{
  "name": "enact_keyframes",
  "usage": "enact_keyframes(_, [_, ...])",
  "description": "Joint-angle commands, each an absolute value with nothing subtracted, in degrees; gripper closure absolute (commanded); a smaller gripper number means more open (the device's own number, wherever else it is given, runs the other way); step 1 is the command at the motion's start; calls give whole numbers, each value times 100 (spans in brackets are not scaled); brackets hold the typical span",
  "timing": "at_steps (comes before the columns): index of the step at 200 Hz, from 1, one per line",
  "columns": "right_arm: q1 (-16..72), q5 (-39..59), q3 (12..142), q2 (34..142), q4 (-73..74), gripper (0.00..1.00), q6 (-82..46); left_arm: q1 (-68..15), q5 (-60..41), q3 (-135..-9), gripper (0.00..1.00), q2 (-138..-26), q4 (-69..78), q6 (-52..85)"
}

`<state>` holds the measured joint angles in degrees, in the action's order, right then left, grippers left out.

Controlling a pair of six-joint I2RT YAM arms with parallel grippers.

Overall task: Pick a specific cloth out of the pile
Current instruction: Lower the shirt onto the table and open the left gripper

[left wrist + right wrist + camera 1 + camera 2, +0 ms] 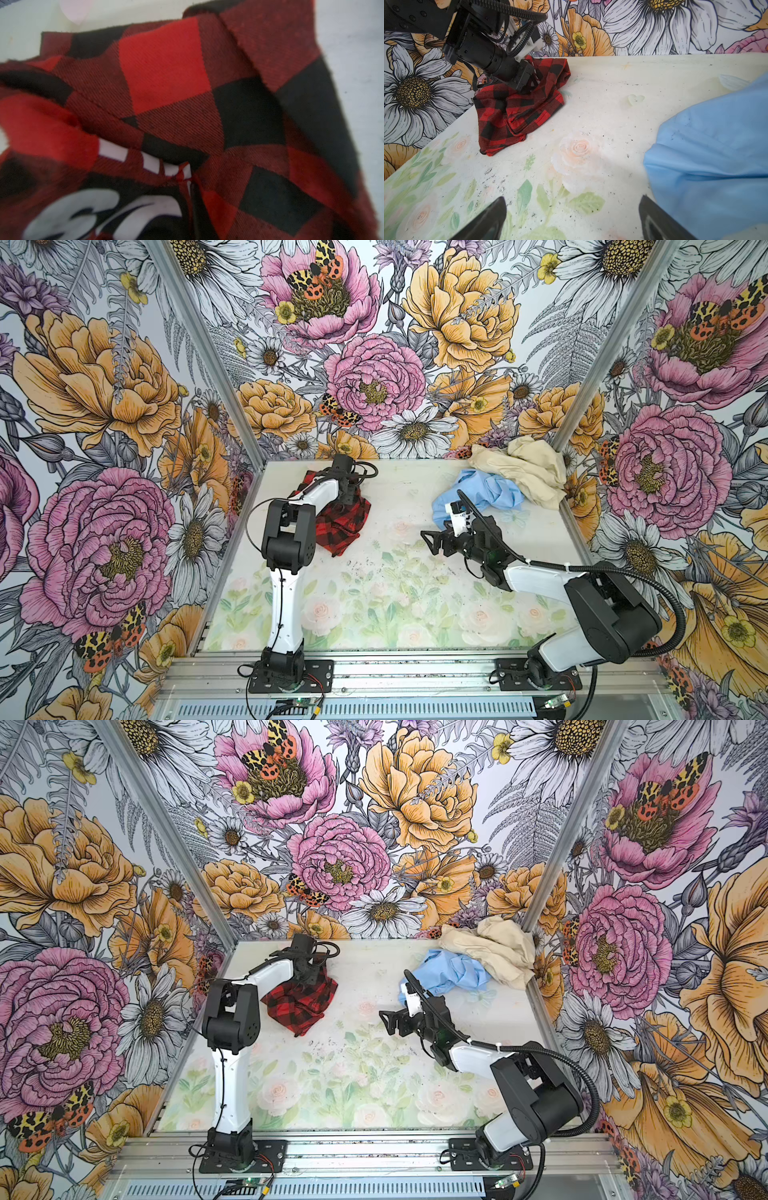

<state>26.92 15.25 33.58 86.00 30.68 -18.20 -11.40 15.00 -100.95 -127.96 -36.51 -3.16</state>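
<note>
The left gripper [529, 83] is pushed down into the plaid cloth [343, 522], and its jaws are buried in the folds, so I cannot tell whether they pinch it or stand apart. The cloth lies crumpled directly under that gripper, well apart from the pile [511, 481]. Just beyond this gripper is the back wall. The table's [374, 593] side edge and the flowered side wall run close on its outer side, so there is little room there. On its inner side, toward the right gripper [442, 533], the table is bare and wide.

The cloth's long axis runs from under the left gripper back toward that arm's base, narrowing to a corner that points at the front rail. In the left wrist view, a black patch [104, 212] with white letters shows among the checks.

The right gripper hovers with its fingers [488, 220] spread wide, holding nothing. The light blue cloth [482, 493] lies just beside it, and the beige cloth [523, 472] sits past that, in the far corner against the walls.
</note>
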Motion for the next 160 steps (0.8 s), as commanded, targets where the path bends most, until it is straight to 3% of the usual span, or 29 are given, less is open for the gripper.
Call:
enact_keyframes(1, [2665, 1582, 3502, 8474, 3134, 1, -1828, -1097, 1371, -10092, 68, -12469, -3806, -427])
enact_keyframes(40, [2669, 1573, 3493, 8466, 3129, 1, -1831, -1352, 1491, -9785, 41, -11499, -3810, -697])
enact_keyframes(96, [2663, 1573, 3474, 8376, 3100, 1, -1845, -2393, 3592, -8534, 20, -10214, -4287, -1997])
enact_keyframes(118, [2651, 1585, 3465, 8359, 3120, 1, -1860, -2932, 4215, -8132, 17, -9973, -5069, -2291])
enact_keyframes(160, [2642, 1644, 3429, 8288, 3190, 1, -1937, -3138, 3463, -7424, 22, -10030, -5887, -2297])
